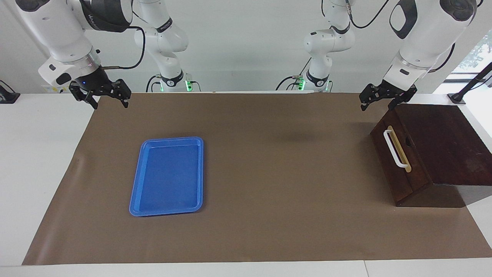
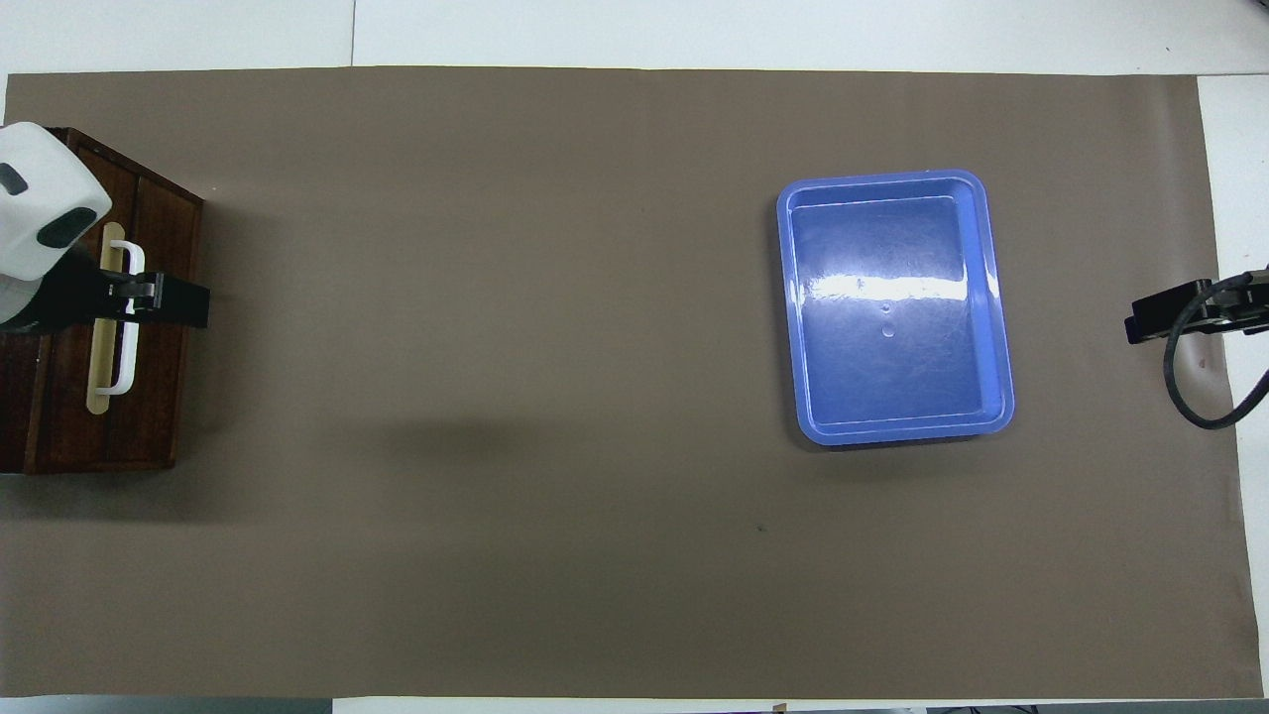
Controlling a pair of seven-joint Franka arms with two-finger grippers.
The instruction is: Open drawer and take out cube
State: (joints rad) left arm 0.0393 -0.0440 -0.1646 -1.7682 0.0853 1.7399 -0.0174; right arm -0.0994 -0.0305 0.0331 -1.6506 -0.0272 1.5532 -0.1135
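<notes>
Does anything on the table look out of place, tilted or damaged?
Nothing stands out. The drawer is shut in its box, the tray lies flat. Both grippers, left and right, hang open in the air.

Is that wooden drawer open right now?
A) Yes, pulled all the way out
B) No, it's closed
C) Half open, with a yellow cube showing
B: the drawer front sits flush with its box, the white handle untouched, and the left hand is up above it.
</notes>
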